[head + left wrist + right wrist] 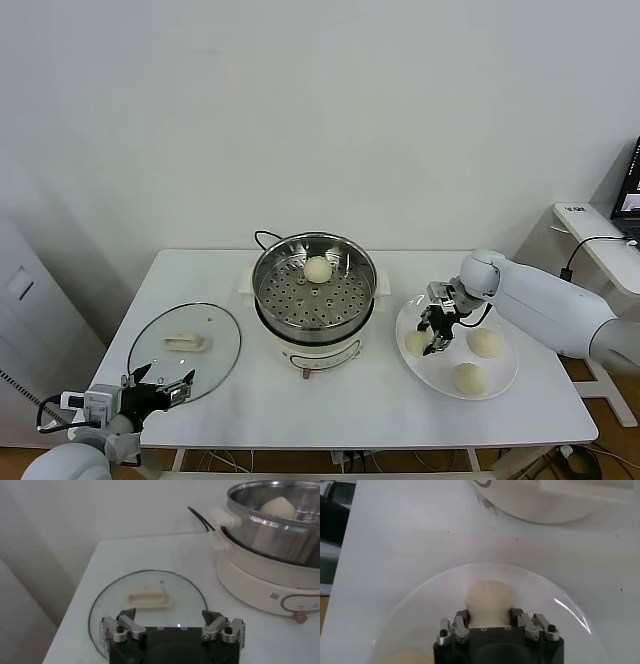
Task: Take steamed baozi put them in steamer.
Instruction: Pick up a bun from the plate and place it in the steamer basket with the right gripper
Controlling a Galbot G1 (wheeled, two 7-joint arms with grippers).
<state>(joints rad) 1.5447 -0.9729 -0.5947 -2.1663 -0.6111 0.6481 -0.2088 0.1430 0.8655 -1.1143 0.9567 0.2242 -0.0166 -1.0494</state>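
Observation:
The steamer (272, 292) stands on its white cooker base at the table's middle, with one baozi (318, 268) inside at the back. Three baozi lie on the white plate (503, 388) to its right: one on the steamer side (415, 344), one farther right (485, 342) and one near the front (469, 378). My right gripper (435, 332) is down on the steamer-side baozi (489, 597), its fingers (462, 617) pressed against both sides, the bun resting on the plate (560, 612). My left gripper (165, 387) is open and empty at the front left, over the lid's edge.
A round glass lid (185, 345) with a white handle (149, 598) lies flat at the table's left. The cooker's black cord (262, 238) runs off behind it. A white desk (600, 235) stands beyond the table's right end.

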